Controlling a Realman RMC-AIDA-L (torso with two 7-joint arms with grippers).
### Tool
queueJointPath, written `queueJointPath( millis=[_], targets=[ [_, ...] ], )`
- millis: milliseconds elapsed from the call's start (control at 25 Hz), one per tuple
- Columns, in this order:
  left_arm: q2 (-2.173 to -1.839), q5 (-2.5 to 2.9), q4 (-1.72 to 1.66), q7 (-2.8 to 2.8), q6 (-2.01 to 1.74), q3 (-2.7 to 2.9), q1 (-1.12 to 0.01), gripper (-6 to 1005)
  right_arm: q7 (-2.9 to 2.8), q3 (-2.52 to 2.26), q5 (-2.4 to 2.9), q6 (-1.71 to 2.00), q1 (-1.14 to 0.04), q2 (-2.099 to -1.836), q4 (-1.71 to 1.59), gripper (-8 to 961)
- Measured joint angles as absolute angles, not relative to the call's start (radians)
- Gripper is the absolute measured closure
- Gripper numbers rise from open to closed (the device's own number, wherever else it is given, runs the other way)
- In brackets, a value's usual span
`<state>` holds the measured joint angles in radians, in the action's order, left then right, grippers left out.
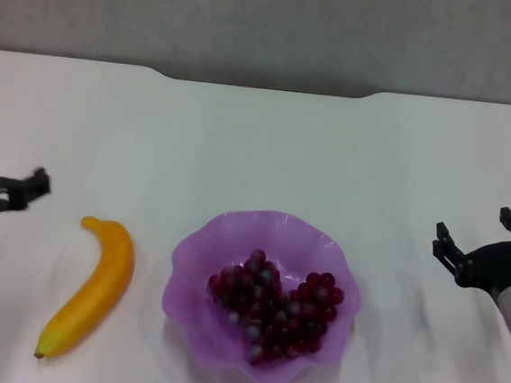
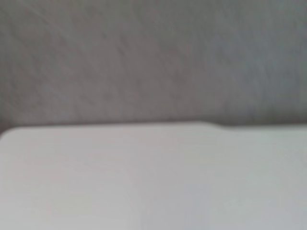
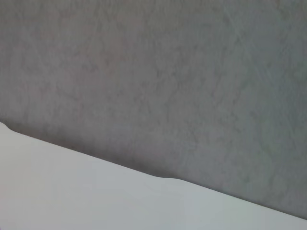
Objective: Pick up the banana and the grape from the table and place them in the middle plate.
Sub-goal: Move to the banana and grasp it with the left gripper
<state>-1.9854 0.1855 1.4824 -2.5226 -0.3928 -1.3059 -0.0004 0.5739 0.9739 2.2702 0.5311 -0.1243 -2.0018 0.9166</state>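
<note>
Tabletop (image 1: pixel 260 147), plain white with a notched far edge and no writing to be read on anything, carries the purple scalloped middle plate (image 1: pixel 197 256) near the middle of its near edge, and the grape (image 1: pixel 273 306) bunch lies inside that plate. Left of the plate and apart from it, the banana (image 1: pixel 92 287) lies on the table with its long axis slanting from the near-left, where its dark tip points, toward the far side. The left gripper (image 1: pixel 23 182) sits at the table's left edge, its fingers spread too, while the right gripper (image 1: pixel 477 238) sits at the right edge with fingers spread and empty.
</note>
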Motion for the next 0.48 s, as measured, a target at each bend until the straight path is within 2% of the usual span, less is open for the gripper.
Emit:
queueJointPath(
  millis=[200, 480],
  targets=[
    [-2.019, -0.04, 1.585, -2.835, -0.641, -1.333, -0.051, 101, 0.574, 0.968, 2.27, 0.529, -0.134, -2.002, 0.911, 57],
    [-2.0, -0.097, 1.592, -2.854, -0.855, -1.338, -0.152, 104, 0.574, 0.949, 2.27, 0.526, -0.145, -2.002, 0.9, 57]
  ],
)
